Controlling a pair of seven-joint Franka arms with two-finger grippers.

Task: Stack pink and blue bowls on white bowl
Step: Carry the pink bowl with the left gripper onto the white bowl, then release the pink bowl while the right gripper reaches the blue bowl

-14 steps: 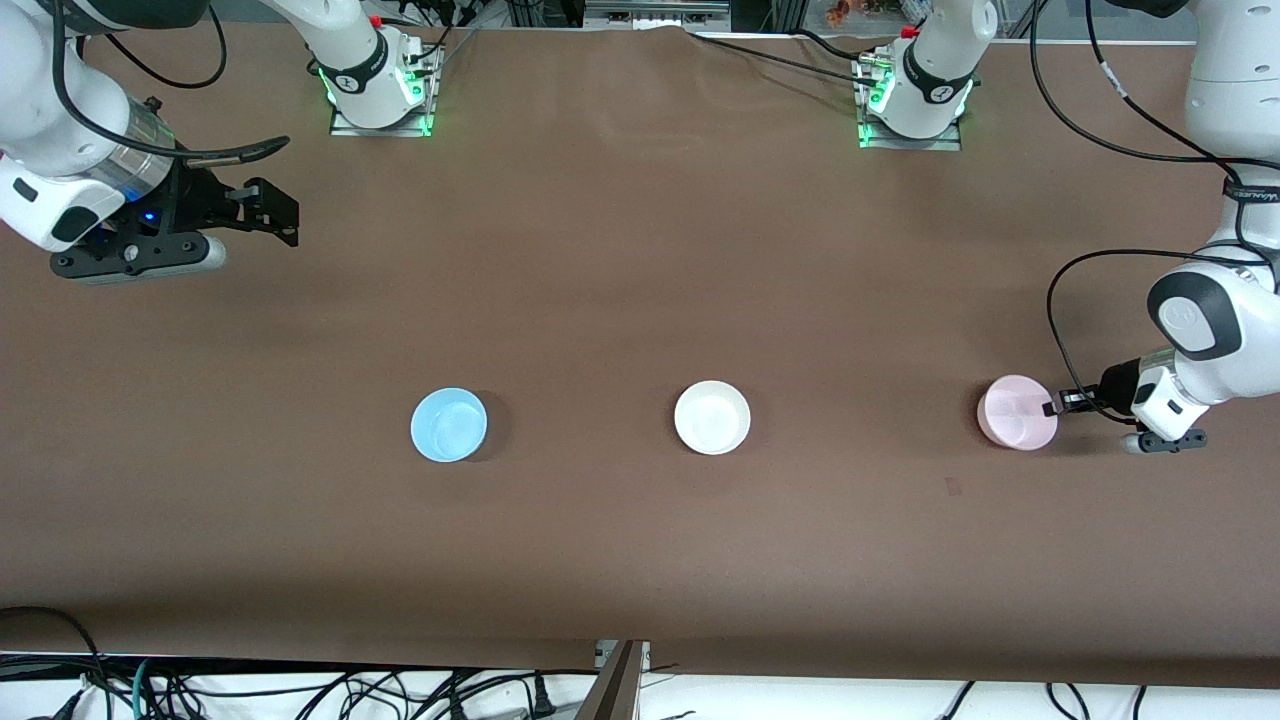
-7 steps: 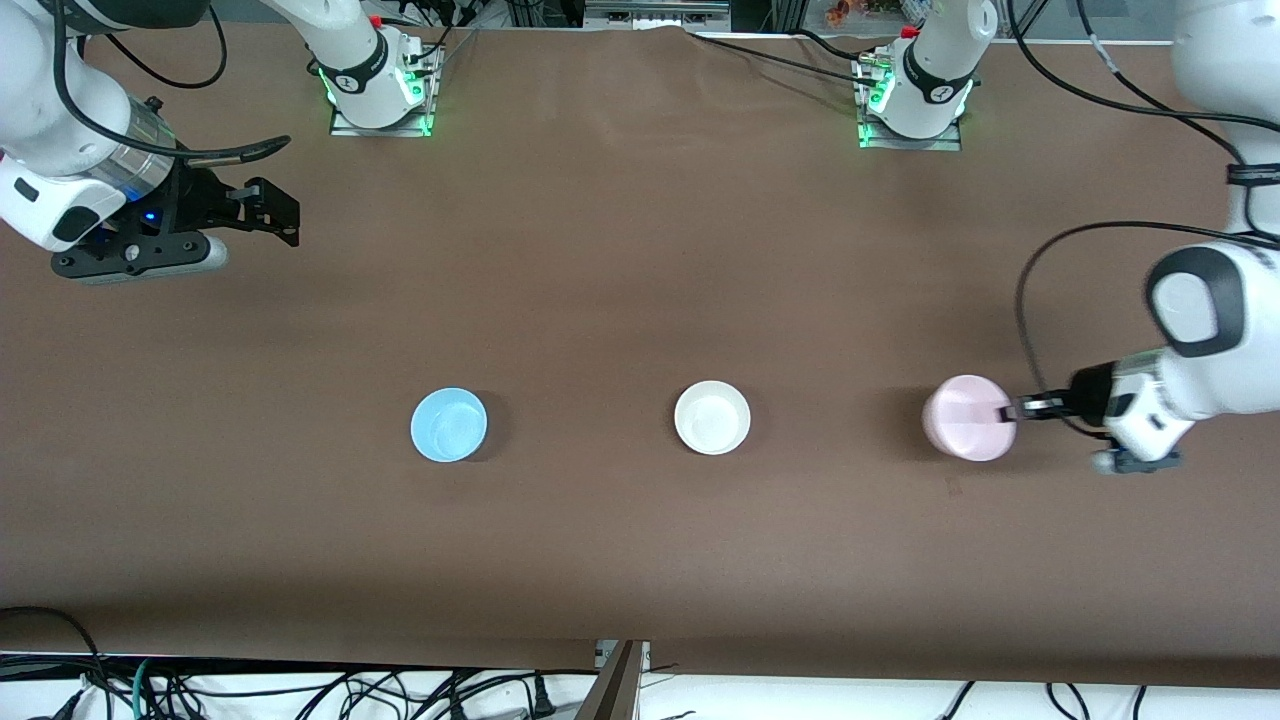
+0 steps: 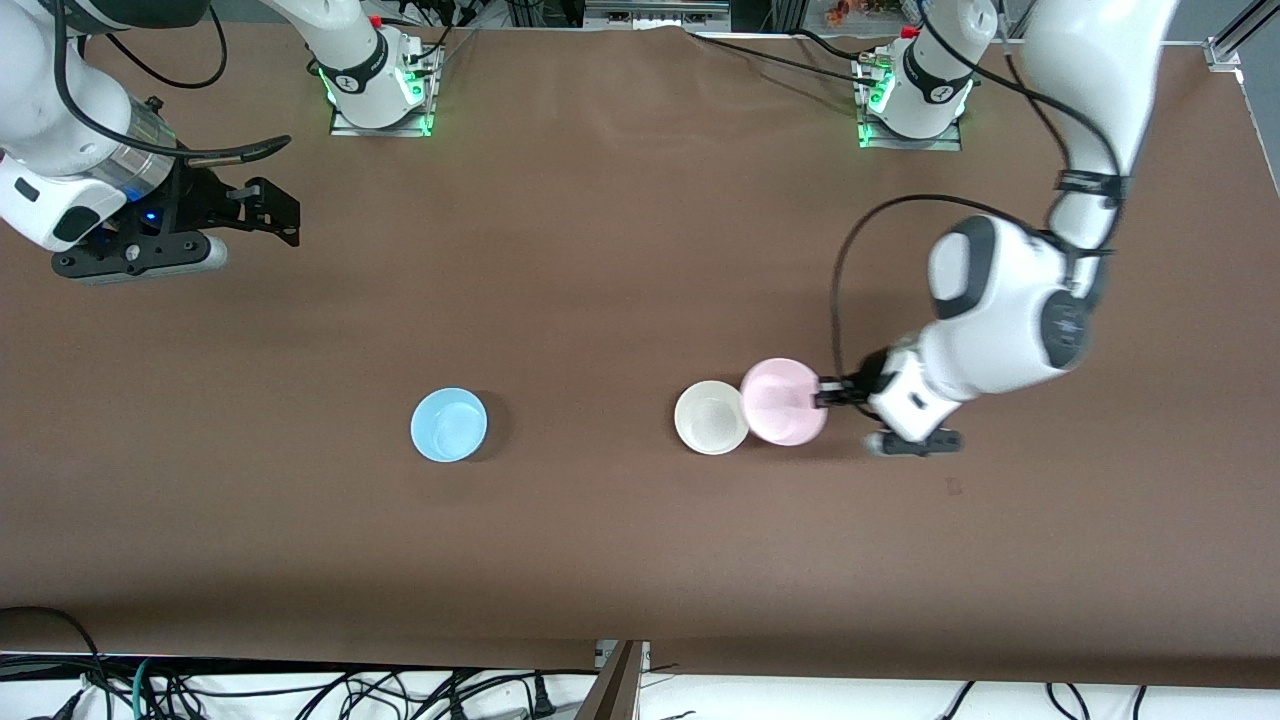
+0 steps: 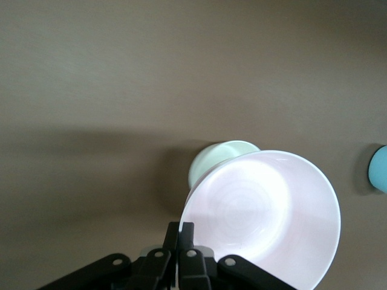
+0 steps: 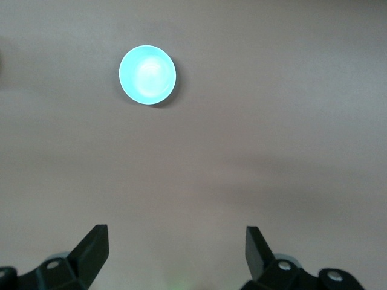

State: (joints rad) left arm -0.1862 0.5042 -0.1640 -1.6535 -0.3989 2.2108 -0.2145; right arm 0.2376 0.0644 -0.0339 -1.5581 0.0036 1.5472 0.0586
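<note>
My left gripper [image 3: 822, 397] is shut on the rim of the pale pink bowl [image 3: 783, 400] and holds it in the air, its edge overlapping the white bowl [image 3: 708, 417] at the table's middle. In the left wrist view the pink bowl [image 4: 266, 211] covers part of the white bowl [image 4: 211, 160], and my left gripper [image 4: 181, 228] pinches the pink rim. The light blue bowl [image 3: 449, 425] sits on the table toward the right arm's end and shows in the right wrist view [image 5: 147, 75]. My right gripper [image 3: 270, 215] is open and empty, waiting high near the right arm's end; its fingers [image 5: 92, 241] stand wide apart.
The brown table [image 3: 620, 250] carries only the three bowls. The two arm bases [image 3: 380, 90] stand along the table's edge farthest from the front camera. Cables hang below the table's near edge [image 3: 300, 690].
My left gripper has carried the pink bowl from the left arm's end of the table toward the middle, up to the white bowl. The right arm has not moved.
</note>
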